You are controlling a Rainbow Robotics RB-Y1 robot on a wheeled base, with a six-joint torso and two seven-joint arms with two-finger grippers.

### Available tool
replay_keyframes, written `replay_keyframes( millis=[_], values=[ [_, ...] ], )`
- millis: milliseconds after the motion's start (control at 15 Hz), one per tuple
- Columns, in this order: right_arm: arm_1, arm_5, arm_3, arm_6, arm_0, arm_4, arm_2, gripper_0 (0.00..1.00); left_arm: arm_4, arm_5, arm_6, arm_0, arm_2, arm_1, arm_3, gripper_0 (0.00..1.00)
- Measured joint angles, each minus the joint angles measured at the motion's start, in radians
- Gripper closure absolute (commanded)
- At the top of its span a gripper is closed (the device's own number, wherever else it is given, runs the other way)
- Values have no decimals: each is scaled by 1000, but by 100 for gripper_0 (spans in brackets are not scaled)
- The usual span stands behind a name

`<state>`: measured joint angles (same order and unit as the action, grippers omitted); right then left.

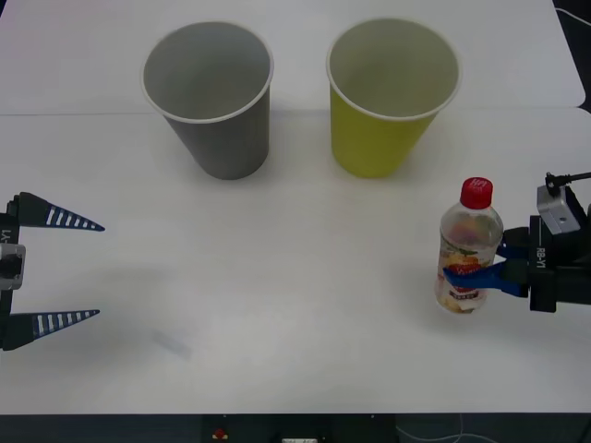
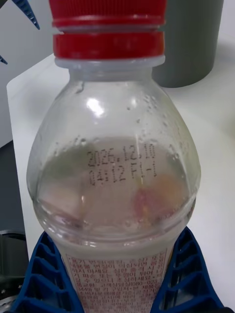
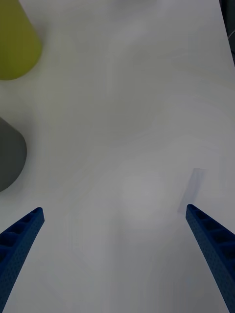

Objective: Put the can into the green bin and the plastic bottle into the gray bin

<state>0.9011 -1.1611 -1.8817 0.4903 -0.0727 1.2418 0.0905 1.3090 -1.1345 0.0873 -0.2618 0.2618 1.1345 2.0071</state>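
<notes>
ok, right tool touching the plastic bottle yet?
Touching. In the right wrist view both blue fingers press the plastic bottle at its label; the front view shows the right tool closed around it.

White table [image 1: 295, 305] under even light.
A seam crosses its far part; dark floor, possibly, beyond the edges.

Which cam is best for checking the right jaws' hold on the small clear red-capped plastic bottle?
Right wrist view: the small clear red-capped plastic bottle sits close up, blue fingers pressed on either side of its label. Front view shows the whole bottle upright in the right gripper, farther off. Left wrist view looks at the white table.
</notes>
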Motion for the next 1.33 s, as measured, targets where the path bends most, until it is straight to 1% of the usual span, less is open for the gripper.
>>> replay_keyframes(
  millis=[67,267,400,533,600,667,800,933,1133,1333],
  values=[
    [16,22,-48,82,-1,20,0,100,0,0,0,0,0,0,0,0],
    [77,95,-215,396,11,94,0,100,0,0,0,0,0,0,0,0],
    [109,107,-313,630,62,170,0,100,0,0,0,0,0,0,0,0],
    [126,106,-374,819,129,234,-7,100,0,0,0,0,0,0,0,0],
    [135,105,-388,891,174,254,-24,100,0,0,0,0,0,0,0,0],
    [146,104,-389,927,223,263,-49,100,0,0,0,0,0,0,0,0],
    [173,100,-347,936,345,265,-120,100,0,0,0,0,0,0,0,0],
    [182,58,-283,936,495,266,-197,100,0,0,0,0,0,0,0,0],
    [151,-64,-154,936,776,271,-314,100,0,0,0,0,0,0,0,0],
    [81,-86,-31,936,970,291,-418,100,0,0,0,0,0,0,0,0]
  ],
)
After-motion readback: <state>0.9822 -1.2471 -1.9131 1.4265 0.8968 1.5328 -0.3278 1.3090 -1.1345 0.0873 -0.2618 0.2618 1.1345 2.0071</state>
